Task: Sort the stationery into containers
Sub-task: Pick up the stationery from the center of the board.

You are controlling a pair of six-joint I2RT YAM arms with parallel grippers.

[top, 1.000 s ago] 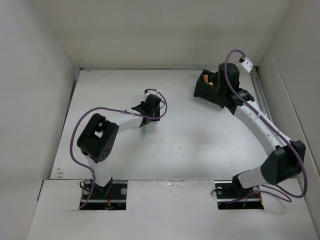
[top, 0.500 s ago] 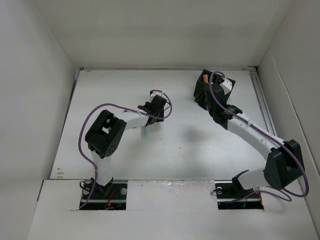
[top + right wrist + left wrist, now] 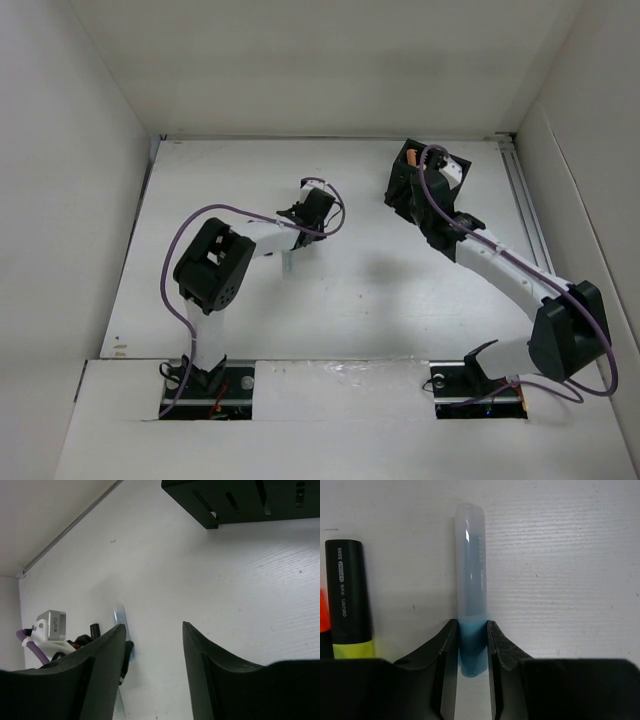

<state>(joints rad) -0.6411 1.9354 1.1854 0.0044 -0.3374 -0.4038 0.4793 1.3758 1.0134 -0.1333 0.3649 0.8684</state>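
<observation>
With the left gripper [image 3: 470,647] pinching the blue marker [image 3: 470,570] by its coloured end on the table [image 3: 560,580], cap toward twelve o'clock, a straight lift clear of the black marker [image 3: 349,595] at nine o'clock seemed wise, while the right gripper [image 3: 152,670] gaped empty, the organiser [image 3: 240,500] at its one o'clock.

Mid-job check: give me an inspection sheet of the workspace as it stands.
Surface: white table, no spills seen.
Job's things: blue marker lying on the table; black highlighter with a yellow end beside it; black organiser at the far right, something orange inside.
Clutter: nothing seen.
Grippers: left gripper shut on the blue marker; right gripper open and empty, near the organiser.
Cables: purple cables loop along both arms.
Surroundings: white walls on three sides.
</observation>
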